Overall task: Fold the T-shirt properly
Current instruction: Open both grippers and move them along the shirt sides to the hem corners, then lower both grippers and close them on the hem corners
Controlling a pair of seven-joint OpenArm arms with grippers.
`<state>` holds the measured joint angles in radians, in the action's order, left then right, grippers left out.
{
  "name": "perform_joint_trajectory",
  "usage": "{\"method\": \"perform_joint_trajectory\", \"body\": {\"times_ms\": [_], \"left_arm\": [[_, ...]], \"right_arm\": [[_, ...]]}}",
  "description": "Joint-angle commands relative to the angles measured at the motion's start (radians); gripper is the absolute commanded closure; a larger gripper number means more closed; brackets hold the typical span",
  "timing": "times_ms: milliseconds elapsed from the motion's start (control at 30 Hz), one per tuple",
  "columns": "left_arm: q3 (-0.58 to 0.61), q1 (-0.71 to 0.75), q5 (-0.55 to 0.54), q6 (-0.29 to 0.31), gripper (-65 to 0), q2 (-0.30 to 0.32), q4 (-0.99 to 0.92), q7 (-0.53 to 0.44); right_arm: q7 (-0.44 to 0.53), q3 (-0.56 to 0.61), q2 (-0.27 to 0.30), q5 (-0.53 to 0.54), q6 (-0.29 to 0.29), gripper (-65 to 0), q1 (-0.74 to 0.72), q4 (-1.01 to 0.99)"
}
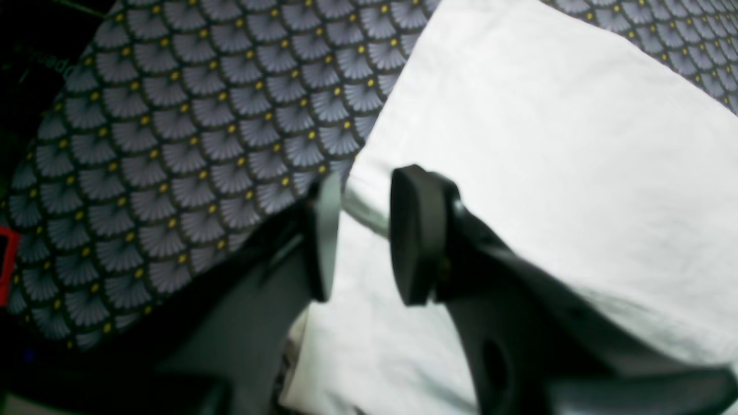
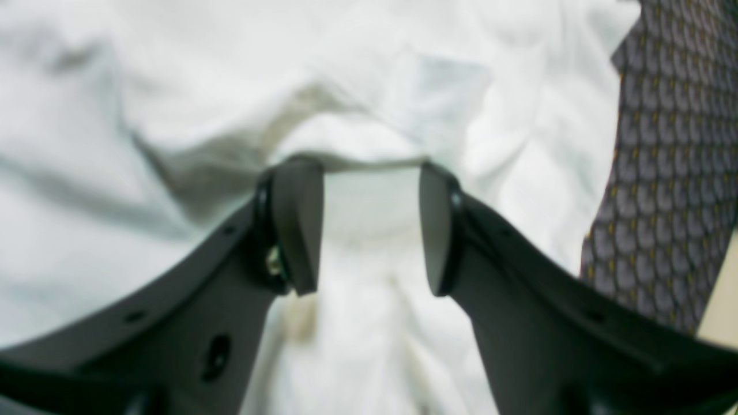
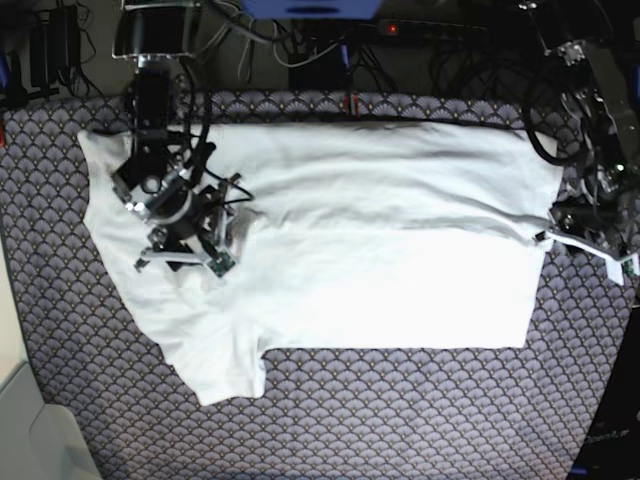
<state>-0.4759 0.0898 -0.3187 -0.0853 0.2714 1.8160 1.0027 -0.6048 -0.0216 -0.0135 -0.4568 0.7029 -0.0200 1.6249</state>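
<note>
Currently the T-shirt lies flat on the table, with its long axis running left to right across the base view. The sleeve end points toward that view's left and the straight hem edge toward its right. One short sleeve projects toward the near edge at lower left. The upper long edge appears folded over the body, forming a seam-like line along the middle. The cloth is plain white, and no print, label or legible writing can be made out on it. The table carries a dark covering with a repeating grey fan pattern and small yellow dots. The right pincer sits over the sleeve end of the garment; in the right wrist view its fingers stand apart, with a raised bunch of white cloth between them, and nothing is clamped. The left pincer is at the hem end, at the cloth's edge; in the left wrist view its fingers stand apart on either side of the hem edge, with a gap visible between pads and cloth. Cables and dark equipment lie beyond the far edge of the table, well apart from the garment. A pale object occupies the base view's lower left corner, beside the table.
</note>
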Motion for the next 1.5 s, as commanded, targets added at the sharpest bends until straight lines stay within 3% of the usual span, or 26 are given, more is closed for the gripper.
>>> {"method": "perform_joint_trajectory", "body": {"times_ms": [0,133,300,567,767,1033,1267,1467], "left_arm": [[-0.005,0.001,0.0,-0.004,-18.2,0.015,0.02,-0.017],[-0.005,0.008,0.0,-0.004,-18.2,0.015,0.02,-0.017],[-0.005,0.028,0.0,-0.004,-18.3,0.029,0.074,-0.017],[-0.005,-0.035,-0.001,-0.003,-20.1,0.03,0.07,-0.017],[0.003,-0.193,0.0,-0.003,-35.8,0.024,-0.048,-0.026],[0.119,-0.482,0.0,-0.008,-36.0,0.07,-0.421,-0.035],[0.279,-0.583,0.065,-0.011,-36.5,0.073,-0.675,-0.278],[0.32,-0.611,0.129,-0.006,-36.6,0.055,-0.818,-0.345]], "right_arm": [[0.01,0.021,-0.001,0.006,-0.005,-28.2,-0.021,-0.018],[0.01,0.087,0.001,0.006,-0.005,-28.2,-0.094,-0.127],[0.009,0.144,0.007,0.005,-0.005,-28.2,-0.142,-0.05],[0.001,0.134,0.12,0.005,-0.005,-28.6,-0.243,-0.007],[0.009,0.071,0.18,0.008,-0.005,-28.8,-0.383,-0.255],[0.081,-0.065,0.212,0.01,-0.005,-28.8,-0.625,-0.636],[0.148,-0.079,0.248,0.01,-0.005,-28.8,-0.708,-0.846],[0.219,-0.131,0.272,0.01,-0.005,-28.8,-0.679,-0.885]]}}
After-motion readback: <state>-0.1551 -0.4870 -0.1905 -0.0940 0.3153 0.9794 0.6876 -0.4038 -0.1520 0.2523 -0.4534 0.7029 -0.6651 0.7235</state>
